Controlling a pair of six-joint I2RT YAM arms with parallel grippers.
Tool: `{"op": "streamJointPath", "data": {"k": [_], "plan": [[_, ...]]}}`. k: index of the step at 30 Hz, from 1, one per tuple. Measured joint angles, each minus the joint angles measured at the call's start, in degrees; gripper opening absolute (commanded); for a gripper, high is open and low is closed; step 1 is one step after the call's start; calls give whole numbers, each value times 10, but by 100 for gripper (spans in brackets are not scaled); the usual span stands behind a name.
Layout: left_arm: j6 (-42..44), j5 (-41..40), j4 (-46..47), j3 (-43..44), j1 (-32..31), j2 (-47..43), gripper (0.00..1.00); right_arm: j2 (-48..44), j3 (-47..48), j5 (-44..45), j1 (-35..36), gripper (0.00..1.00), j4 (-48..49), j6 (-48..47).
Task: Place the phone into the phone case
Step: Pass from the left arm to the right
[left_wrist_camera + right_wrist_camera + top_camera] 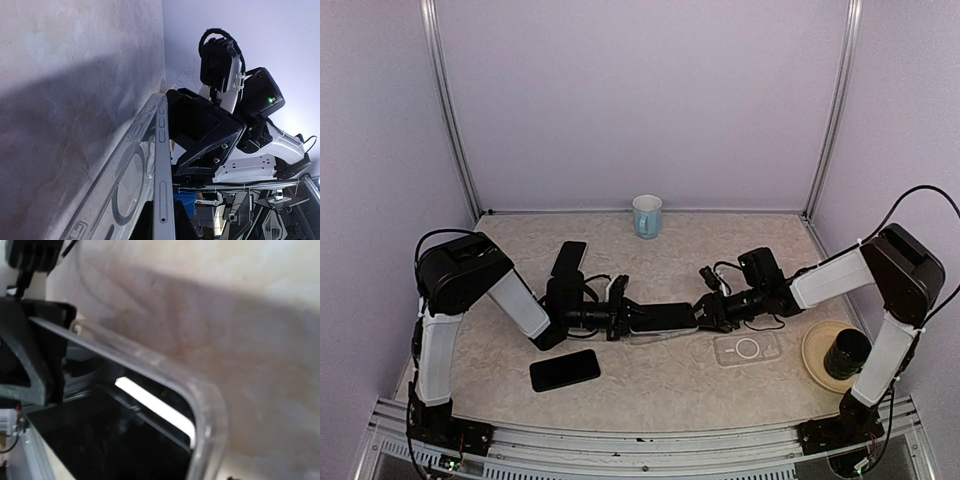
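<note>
The clear case's [200,395] rounded corner hangs over the table [240,315], with a dark phone [115,440] just inside its rim. The left gripper [45,332] pinches its far end.

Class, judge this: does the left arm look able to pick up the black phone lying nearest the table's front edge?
Probably not yet: nothing blocks the black phone, but the left claw is shut on the clear case it holds.

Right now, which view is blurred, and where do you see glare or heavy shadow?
Right wrist: blurred throughout, with a white glare strip on the phone beside the rim of the clear case. Left wrist: sharper, but a broad shadow darkens the table. Top external: sharp and evenly lit, with only soft shadows.
</note>
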Motion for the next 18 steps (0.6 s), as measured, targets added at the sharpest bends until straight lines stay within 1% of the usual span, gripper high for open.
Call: {"op": "streamJointPath", "data": {"k": [7,11,15,18], "plan": [[-1,11,15,1,-8,0,0,10,-7,-61,0,54,62,29],[-1,17,20,7,-11,0,0,19,-20,-97,-2,52,113,56],[0,24,24,8,-13,-3,0,27,-35,-124,-3,46,168,86],[1,29,29,8,-14,-3,0,33,-48,-143,-3,39,212,115]]}}
